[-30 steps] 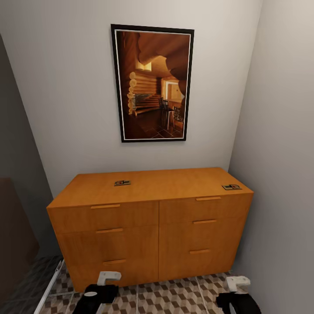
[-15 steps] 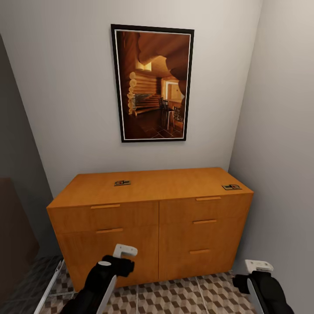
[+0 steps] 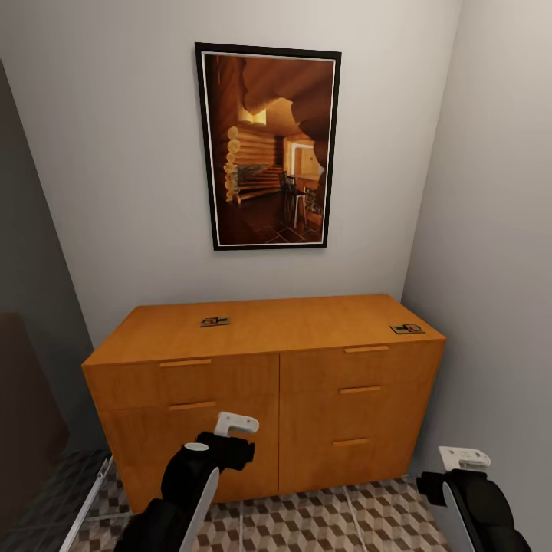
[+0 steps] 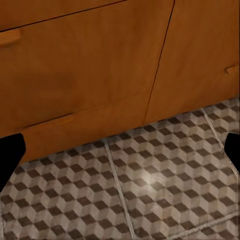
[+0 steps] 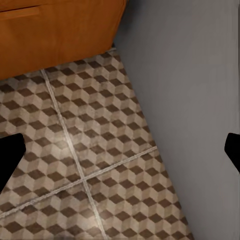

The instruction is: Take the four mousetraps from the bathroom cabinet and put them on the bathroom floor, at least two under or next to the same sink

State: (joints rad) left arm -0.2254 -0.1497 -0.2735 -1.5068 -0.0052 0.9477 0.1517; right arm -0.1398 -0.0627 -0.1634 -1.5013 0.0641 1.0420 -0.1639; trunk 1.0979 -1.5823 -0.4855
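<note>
Both our arms have come up since a moment ago. The left pincer (image 3: 236, 422) was low by the floor and now sits in front of the lower left drawers of the cabinet (image 3: 264, 399). The right pincer (image 3: 464, 458) has risen too, near the grey wall (image 3: 491, 230) on the right. The camera did not move, and nothing on the cabinet moved. We think this means we are getting ready to reach up for the traps.

In both wrist views the dark fingertips sit far apart at the edges, so both pincers are spread wide and hold nothing.

Two mousetraps lie flat on the cabinet's top. The left mousetrap (image 3: 215, 322) is near the middle of the left half. The right mousetrap (image 3: 407, 329) is close to the right front corner. They are well apart from each other. The task needs four, so we guess the other two are somewhere else.

The bathroom floor (image 4: 150, 195) with its cube tiles lies under our arms, right up to the cabinet's foot. A big framed picture (image 3: 267, 146) of a log room hangs on the wall above the cabinet.

The wall on the right is close to our right arm, so there is little room on that side. The cabinet top is higher than both pincers, so we must lift more to reach the traps.
</note>
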